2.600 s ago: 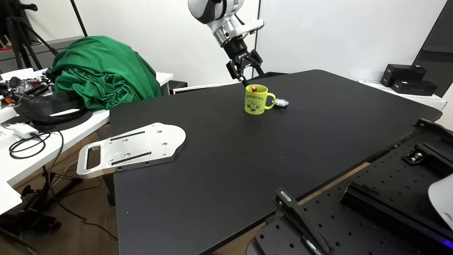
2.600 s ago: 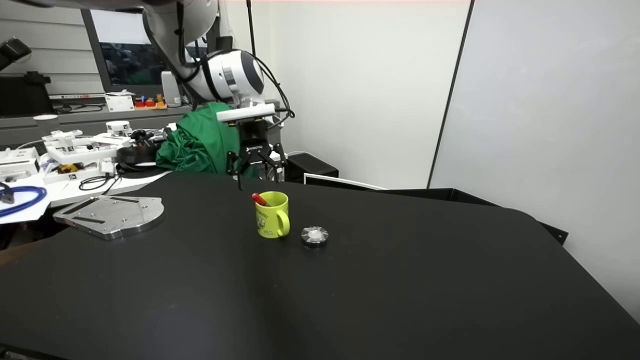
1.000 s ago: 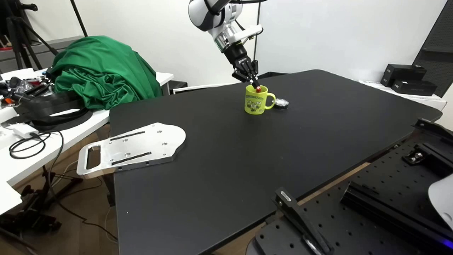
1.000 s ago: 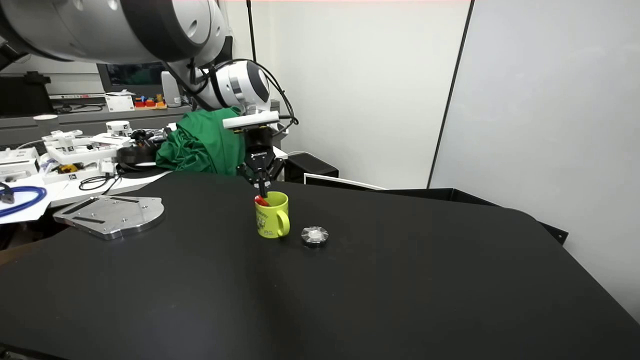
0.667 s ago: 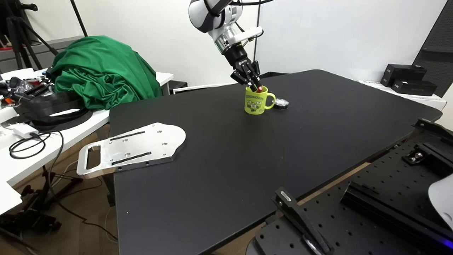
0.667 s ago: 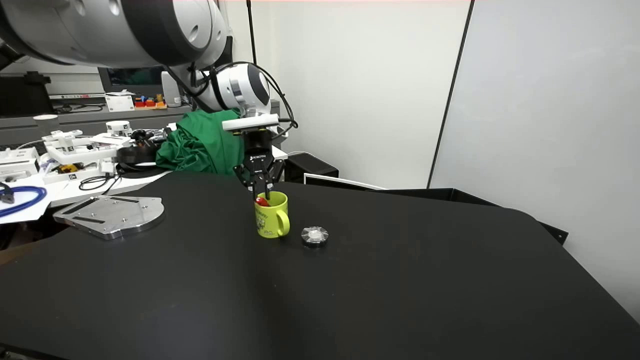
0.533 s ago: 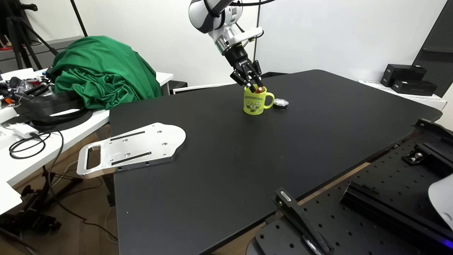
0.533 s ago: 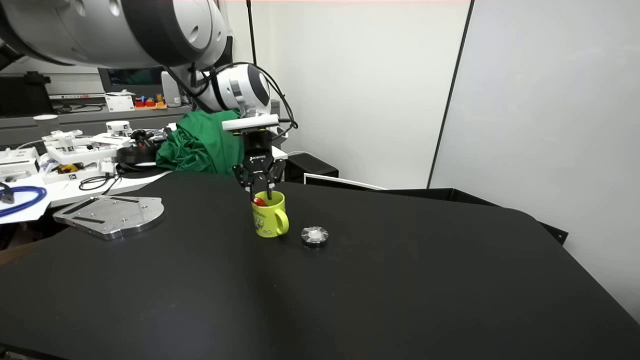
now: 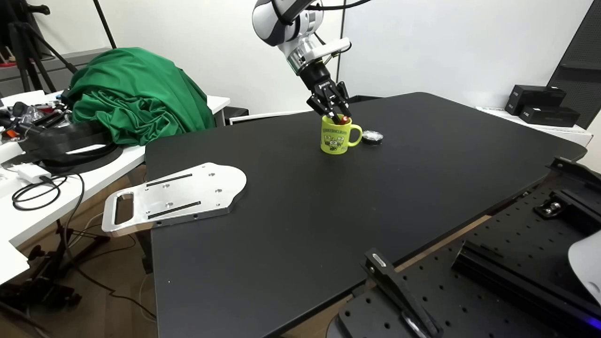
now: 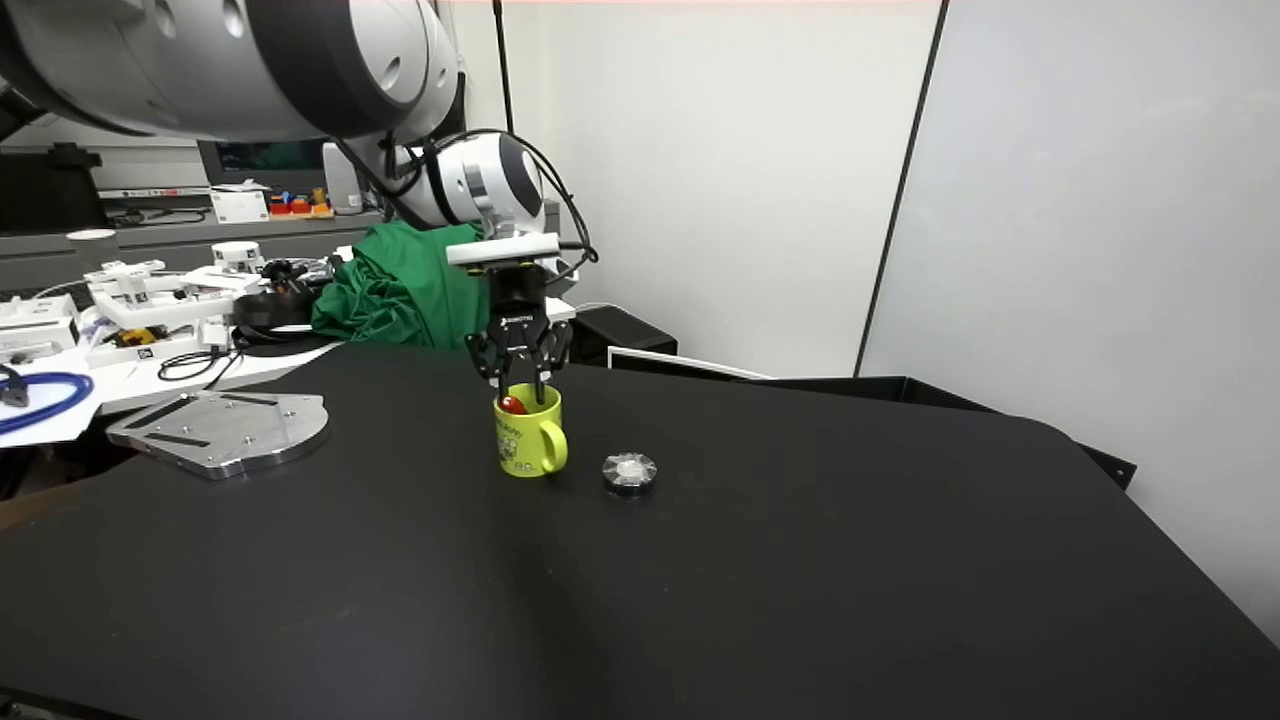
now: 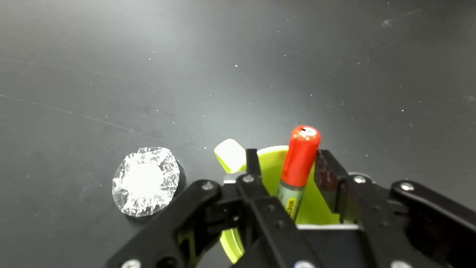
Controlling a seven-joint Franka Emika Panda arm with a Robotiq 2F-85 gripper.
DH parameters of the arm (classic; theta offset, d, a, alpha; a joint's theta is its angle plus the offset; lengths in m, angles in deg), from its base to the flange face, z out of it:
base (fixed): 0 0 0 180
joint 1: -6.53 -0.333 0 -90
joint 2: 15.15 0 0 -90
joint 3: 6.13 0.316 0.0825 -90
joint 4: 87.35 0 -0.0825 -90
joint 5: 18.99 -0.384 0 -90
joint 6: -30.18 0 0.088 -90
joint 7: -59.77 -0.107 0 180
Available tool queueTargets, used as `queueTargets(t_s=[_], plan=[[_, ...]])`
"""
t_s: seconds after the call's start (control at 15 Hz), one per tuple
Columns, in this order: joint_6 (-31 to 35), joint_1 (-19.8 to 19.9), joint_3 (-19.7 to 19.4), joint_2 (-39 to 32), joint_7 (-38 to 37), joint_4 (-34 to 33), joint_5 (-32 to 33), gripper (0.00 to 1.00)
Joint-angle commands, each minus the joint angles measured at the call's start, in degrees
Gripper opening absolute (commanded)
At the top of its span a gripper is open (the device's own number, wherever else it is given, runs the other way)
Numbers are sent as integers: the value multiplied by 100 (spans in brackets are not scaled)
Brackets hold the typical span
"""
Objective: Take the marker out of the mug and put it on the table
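Probably light, stiff and slick, the red-capped, cylindrical, plastic-looking marker (image 11: 297, 175) leans inside the handled yellow-green mug (image 10: 524, 450). The black pincer (image 11: 288, 158), partly spread, straddles the cap (image 11: 303, 152), seemingly holding nothing; squeezing squarely across that cap should serve.

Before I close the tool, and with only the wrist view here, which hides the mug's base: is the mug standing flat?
Observer: It looks so: in both exterior views the mug appears to rest upright on the black table.
Operator: Once the marker is out, I'll lay it down. Anything on that tabletop outside my picture?
Observer: A silver metal plate, with one end jutting past the table's edge.
Operator: I see only plain green from above. Is the mug's outside marked?
Observer: Yes, dark print on its outer side in an exterior view, with cartoon-like figures.
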Motion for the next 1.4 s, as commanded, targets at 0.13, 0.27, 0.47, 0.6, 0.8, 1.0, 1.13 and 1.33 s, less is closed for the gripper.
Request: queueTargets(t_s=[0.13, 0.27, 0.47, 0.6, 0.8, 1.0, 1.13, 1.33], plan=[[-213, 89, 30, -166, -6, -330, -155, 2], [-243, 123, 32, -169, 12, -347, -202, 5], [-301, 191, 45, -98, 72, -376, -273, 5], [-294, 248, 49, 35, 103, -394, -339, 5], [-379, 326, 55, 213, 209, -474, -417, 5], [-557, 403, 70, 396, 353, -543, -491, 5], [-716, 466, 83, 546, 498, -560, -560, 5], [-904, 573, 85, 756, 719, -565, -658, 5]])
